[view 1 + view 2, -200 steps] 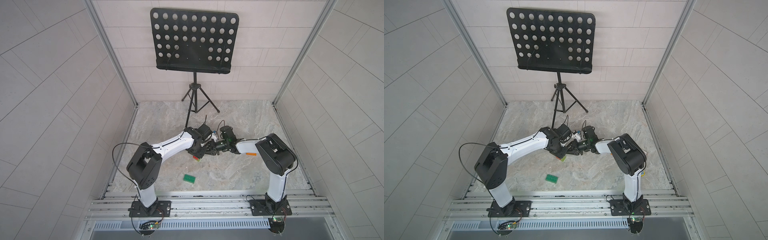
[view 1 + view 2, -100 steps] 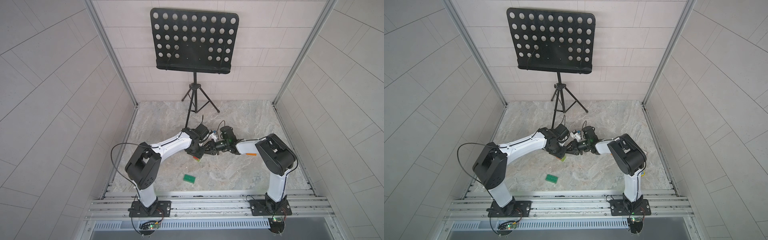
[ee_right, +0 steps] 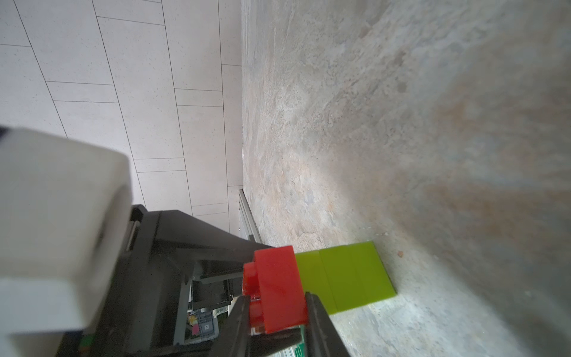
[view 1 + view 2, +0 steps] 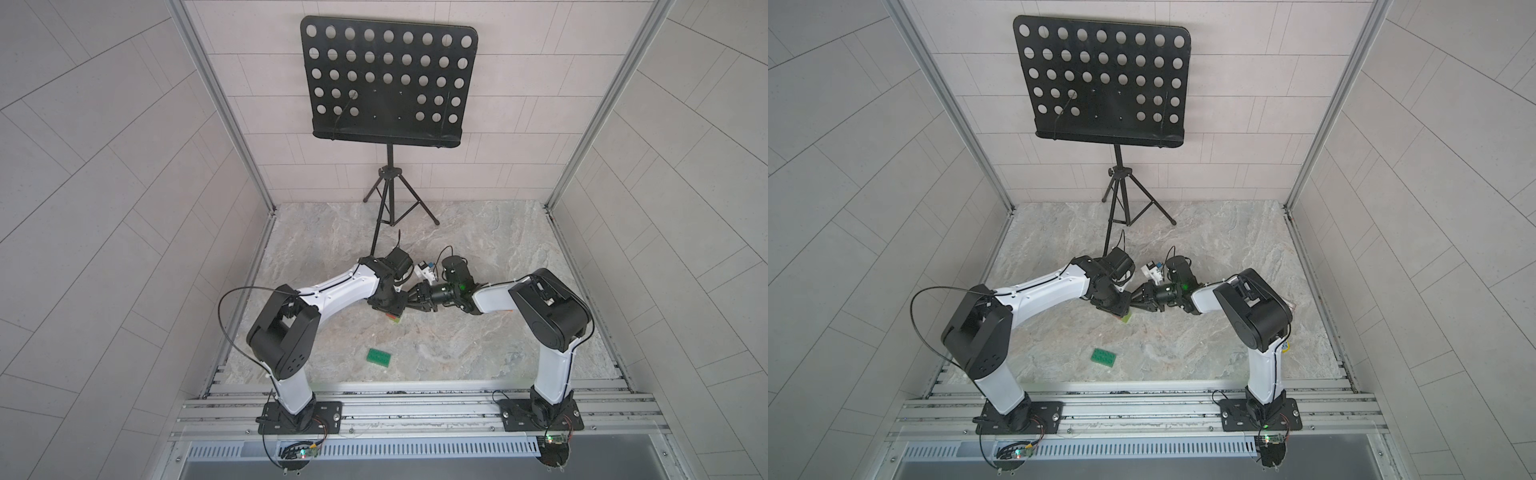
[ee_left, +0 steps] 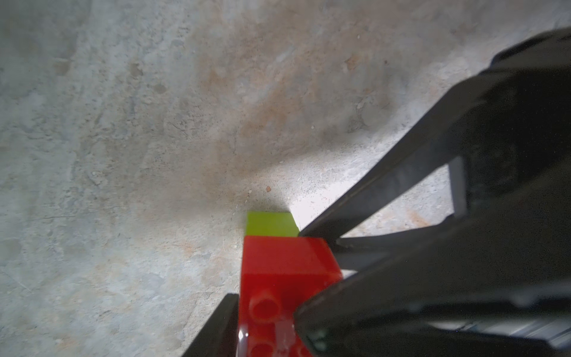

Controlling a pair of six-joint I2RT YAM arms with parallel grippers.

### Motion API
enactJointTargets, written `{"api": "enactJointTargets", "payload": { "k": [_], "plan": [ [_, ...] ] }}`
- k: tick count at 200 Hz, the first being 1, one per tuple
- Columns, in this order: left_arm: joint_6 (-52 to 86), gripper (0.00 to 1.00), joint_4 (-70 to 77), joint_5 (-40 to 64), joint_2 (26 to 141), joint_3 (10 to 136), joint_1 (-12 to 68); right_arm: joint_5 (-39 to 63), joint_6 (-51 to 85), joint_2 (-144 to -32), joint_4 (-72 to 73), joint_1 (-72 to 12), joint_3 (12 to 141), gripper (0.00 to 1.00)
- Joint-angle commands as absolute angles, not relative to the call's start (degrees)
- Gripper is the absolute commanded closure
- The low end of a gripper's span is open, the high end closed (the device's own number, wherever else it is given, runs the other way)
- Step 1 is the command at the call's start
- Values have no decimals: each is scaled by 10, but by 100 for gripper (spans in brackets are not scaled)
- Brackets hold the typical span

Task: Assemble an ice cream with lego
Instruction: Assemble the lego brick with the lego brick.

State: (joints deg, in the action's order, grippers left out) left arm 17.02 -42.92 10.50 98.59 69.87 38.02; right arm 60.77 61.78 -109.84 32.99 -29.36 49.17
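One readable label (image 3: 206, 326) ("B", small) beyond red brick (image 3: 279, 287)

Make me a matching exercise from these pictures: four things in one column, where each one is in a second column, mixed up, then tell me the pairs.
Things
1. red brick
2. lime-green stem
3. dark green brick
4. music stand

Places
A. standing at the back of the table
B. lying flat and alone near the front
C. held in the right gripper
D. under the red brick, foot on the table

Pairs: 1-C, 2-D, 3-B, 4-A
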Motion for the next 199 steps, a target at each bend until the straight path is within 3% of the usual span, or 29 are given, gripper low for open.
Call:
{"api": "enactJointTargets", "payload": {
  "k": [1,79,199],
  "plan": [
    [179,51,-411,107,946,692,369,534,598,-1124,247,-297,474,100],
    [207,46,-401,121,898,668,349,530,591,-1125,223,-294,475,100],
    [216,52,-464,78,966,676,352,539,598,-1153,202,-284,482,97]
  ]
}}
